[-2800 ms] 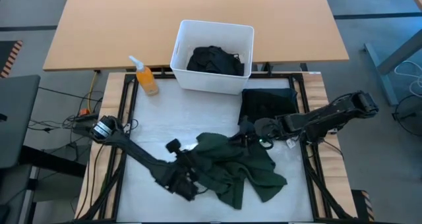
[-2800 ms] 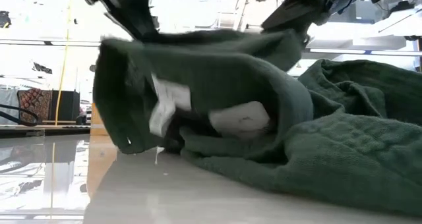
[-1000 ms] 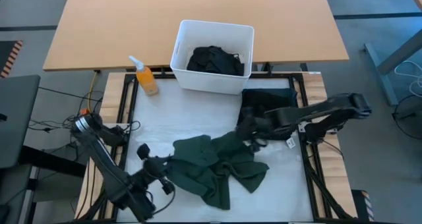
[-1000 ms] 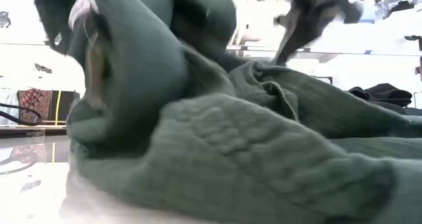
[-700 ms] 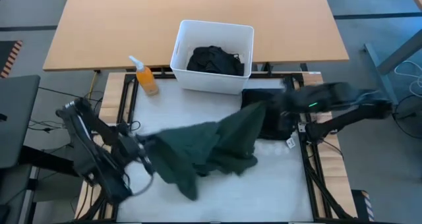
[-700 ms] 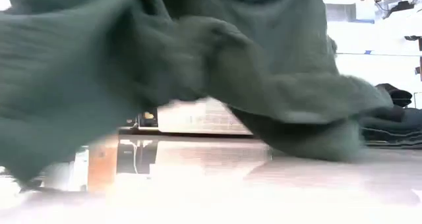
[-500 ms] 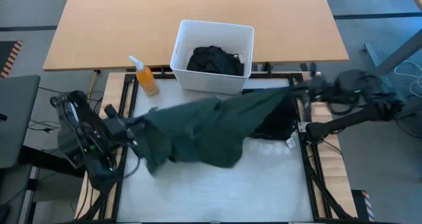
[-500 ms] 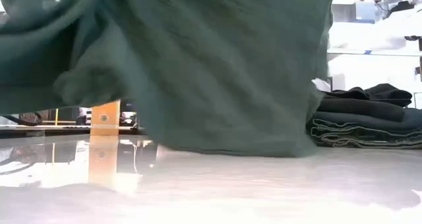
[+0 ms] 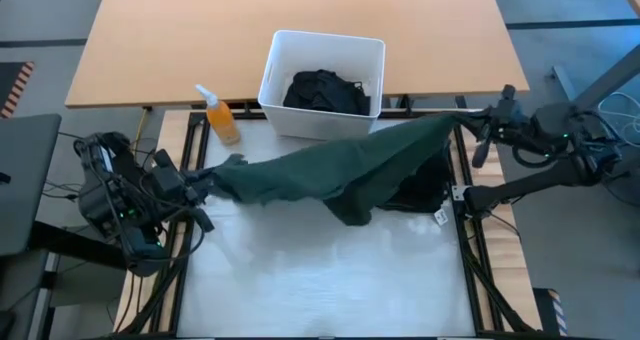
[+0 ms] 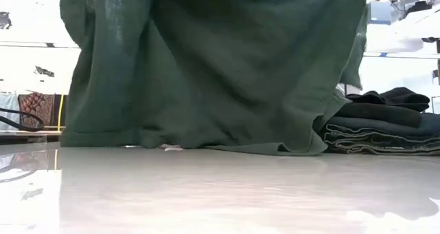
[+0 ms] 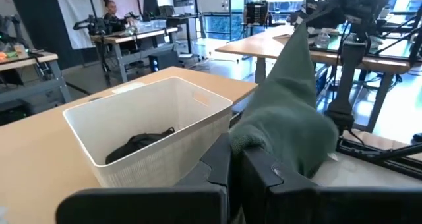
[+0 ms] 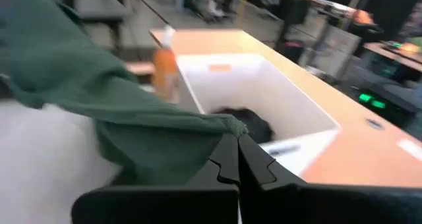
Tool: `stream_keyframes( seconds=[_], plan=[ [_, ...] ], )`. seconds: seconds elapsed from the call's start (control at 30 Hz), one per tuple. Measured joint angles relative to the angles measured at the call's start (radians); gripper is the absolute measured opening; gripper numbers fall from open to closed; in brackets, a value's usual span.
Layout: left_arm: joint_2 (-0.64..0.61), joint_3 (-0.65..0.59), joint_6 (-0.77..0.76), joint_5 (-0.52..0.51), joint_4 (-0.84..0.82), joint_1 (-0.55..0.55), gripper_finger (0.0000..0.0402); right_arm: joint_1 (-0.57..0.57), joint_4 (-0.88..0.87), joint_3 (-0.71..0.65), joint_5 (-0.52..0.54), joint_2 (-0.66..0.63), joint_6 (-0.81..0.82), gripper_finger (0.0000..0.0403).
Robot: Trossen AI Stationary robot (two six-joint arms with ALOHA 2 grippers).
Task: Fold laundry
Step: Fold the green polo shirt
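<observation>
1. The dark green garment, stretched across mid-frame in the high view, fills the low view, hiding both arms.
2. Left gripper and right gripper each pinch one end.
3. No writing is legible.

Green garment in left claw

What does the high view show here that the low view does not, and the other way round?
Only the high view shows both grippers: the left gripper shut on one end of the dark green garment and the right gripper shut on the other, stretching it across the table. It also shows the white bin with black clothing inside, and the orange bottle. Only the low view shows the garment's hem touching the table and the edges of the folded dark stack. Both show the green garment and that stack.
</observation>
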Motion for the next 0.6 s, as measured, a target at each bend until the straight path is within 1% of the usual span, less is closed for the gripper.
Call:
stream_keyframes(
  seconds=[0.07, 0.13, 0.17, 0.3, 0.37, 0.5, 0.6],
  plan=[
    [0.005, 0.0, 0.0, 0.006, 0.0, 0.0, 0.0, 0.0, -0.041, 0.0, 0.06, -0.009, 0.007, 0.0009],
    [0.009, 0.0, 0.0, 0.028, 0.0, -0.001, 0.0, 0.0, -0.106, 0.0, 0.08, -0.025, 0.046, 0.0009],
    [0.011, 0.0, 0.0, 0.04, -0.001, -0.001, 0.0, 0.0, -0.142, 0.0, 0.067, -0.03, 0.079, 0.0009],
    [0.013, 0.0, 0.023, 0.102, -0.003, -0.001, 0.0, 0.0, -0.29, -0.015, -0.053, -0.046, 0.219, 0.0009],
    [0.013, 0.0, 0.037, 0.121, -0.003, -0.001, 0.0, 0.001, -0.323, -0.045, -0.107, -0.051, 0.266, 0.0009],
    [0.013, 0.0, 0.044, 0.139, -0.004, -0.001, 0.0, 0.003, -0.298, -0.121, -0.19, -0.055, 0.293, 0.001],
    [0.013, 0.0, 0.062, 0.168, -0.004, -0.001, 0.0, 0.003, -0.206, -0.18, -0.217, -0.056, 0.262, 0.0011]
  ],
)
